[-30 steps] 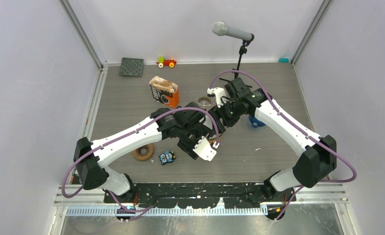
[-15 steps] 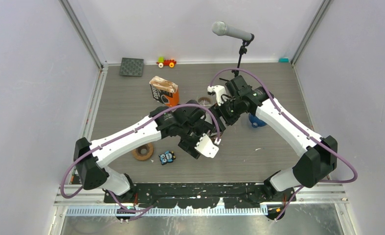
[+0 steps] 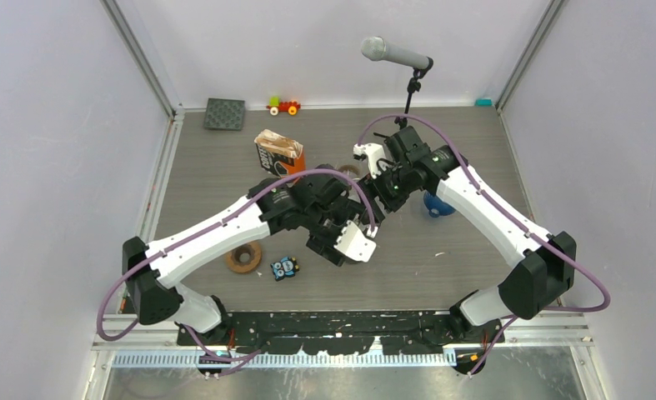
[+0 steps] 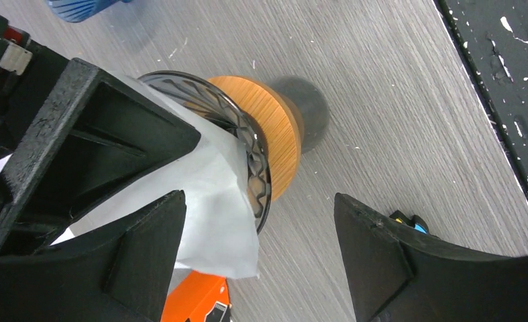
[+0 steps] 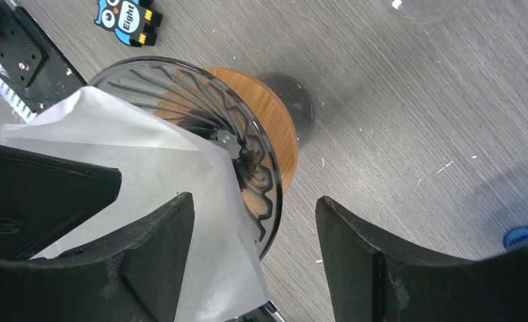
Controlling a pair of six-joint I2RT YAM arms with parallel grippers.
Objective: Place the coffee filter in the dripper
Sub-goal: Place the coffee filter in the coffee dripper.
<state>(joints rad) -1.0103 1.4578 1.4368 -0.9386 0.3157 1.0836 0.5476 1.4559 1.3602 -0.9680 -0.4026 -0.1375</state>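
Observation:
The dripper (image 4: 257, 144) is a ribbed glass cone in a round wooden collar (image 5: 271, 127), seen from above at a slant in both wrist views. The white paper coffee filter (image 4: 210, 201) sits in its mouth, and one edge hangs out over the glass rim (image 5: 264, 194). My left gripper (image 4: 257, 251) is open, with its left finger against the filter and its right finger clear over the table. My right gripper (image 5: 254, 245) is open in the same way, one finger by the filter (image 5: 160, 174). From above, both wrists meet mid-table and hide the dripper.
An orange and brown bag (image 3: 279, 155) stands behind the left arm. A blue object (image 3: 437, 207) lies under the right arm. A brown ring (image 3: 243, 258) and an owl block (image 3: 285, 267) lie near the front. A microphone stand (image 3: 408, 100) rises at the back.
The left gripper's jaws have opened wider and its wrist has risen slightly. The right wrist has barely moved.

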